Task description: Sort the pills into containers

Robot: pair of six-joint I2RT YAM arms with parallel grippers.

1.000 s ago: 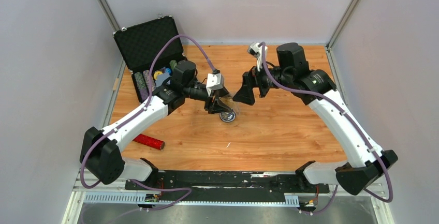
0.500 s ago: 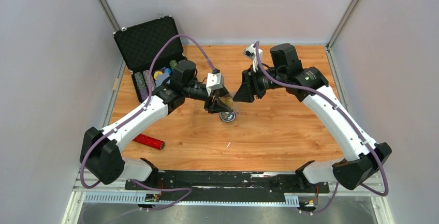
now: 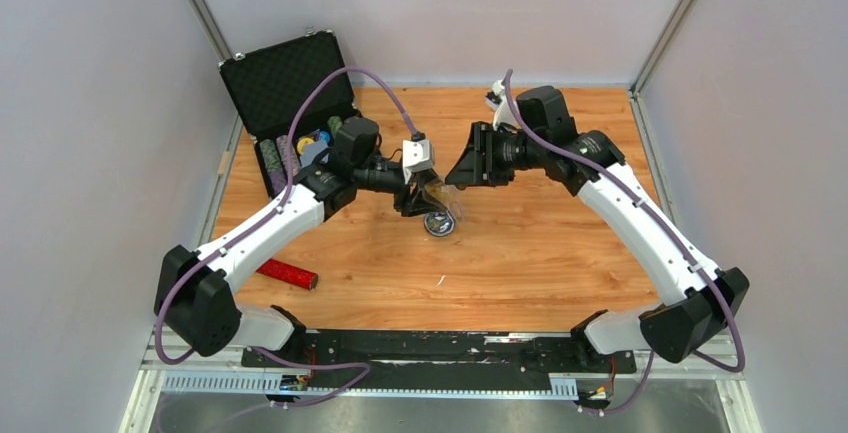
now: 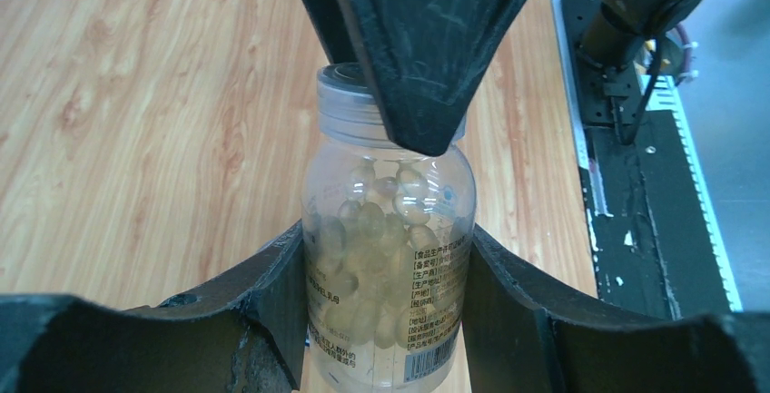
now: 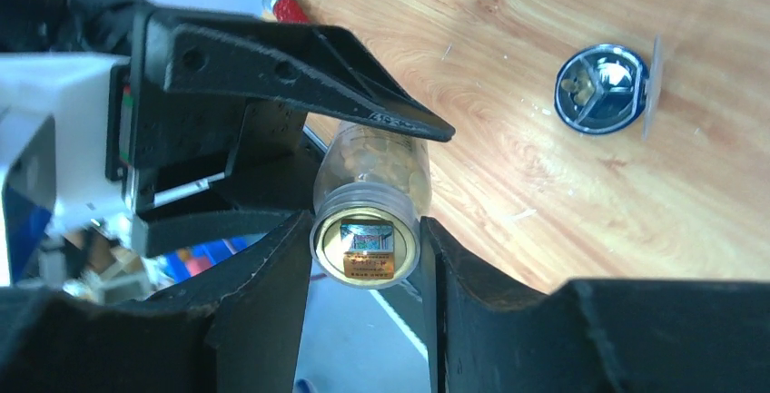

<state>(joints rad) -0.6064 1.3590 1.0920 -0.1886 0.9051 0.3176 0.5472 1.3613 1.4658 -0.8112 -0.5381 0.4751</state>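
Observation:
A clear bottle (image 4: 390, 320) full of pale yellow pills (image 4: 372, 221) is held tilted above the table, with my left gripper (image 4: 386, 248) shut on its body. My right gripper (image 5: 366, 225) is shut on the bottle's clear cap (image 5: 366, 246), one finger pressed to each side. From above, the two grippers (image 3: 425, 198) (image 3: 455, 175) meet at the bottle (image 3: 442, 196). Just below them on the wood sits the container (image 3: 440, 223), a small round dish (image 5: 602, 87) with a dark rim, silvery inside and dark dividers. Something yellowish lies in one compartment.
An open black case (image 3: 290, 83) with coloured chips stands at the back left. A red cylinder (image 3: 287, 273) lies near the left arm's base. Grey walls close in both sides. A black rail (image 3: 440, 348) runs along the near edge.
My right gripper has moved left onto the bottle's cap and closed from wide open to touching it. The left arm and the bottle stayed put.

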